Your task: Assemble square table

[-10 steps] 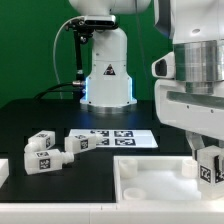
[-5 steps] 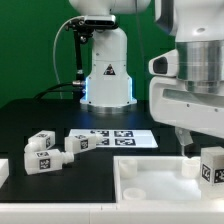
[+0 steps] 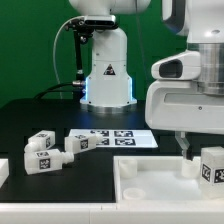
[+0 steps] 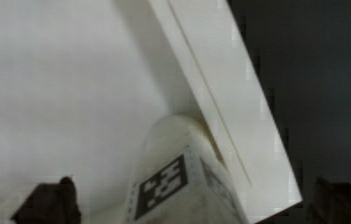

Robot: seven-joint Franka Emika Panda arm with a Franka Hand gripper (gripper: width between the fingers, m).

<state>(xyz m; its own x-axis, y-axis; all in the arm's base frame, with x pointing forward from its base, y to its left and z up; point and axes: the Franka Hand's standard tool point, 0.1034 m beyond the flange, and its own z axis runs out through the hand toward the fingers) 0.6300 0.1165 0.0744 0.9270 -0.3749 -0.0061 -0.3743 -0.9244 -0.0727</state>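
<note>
Exterior view shows you three legs [image 3: 40, 143] [image 3: 40, 161] [image 3: 84, 144] lying on the surface [image 3: 30, 115] beside the marker board [image 3: 112, 138], a fourth leg [image 3: 212, 165] standing on the one slab [image 3: 155, 182], your pincer [image 4: 193, 204] spread wide around it.

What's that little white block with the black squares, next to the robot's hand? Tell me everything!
It is a short, chunky white leg, plastic-looking, with a black-and-white square tag. It sits at the exterior view's right edge, partly cut off, by a corner of the white slab; whether they touch is unclear. The open gripper straddles it without touching.
</note>
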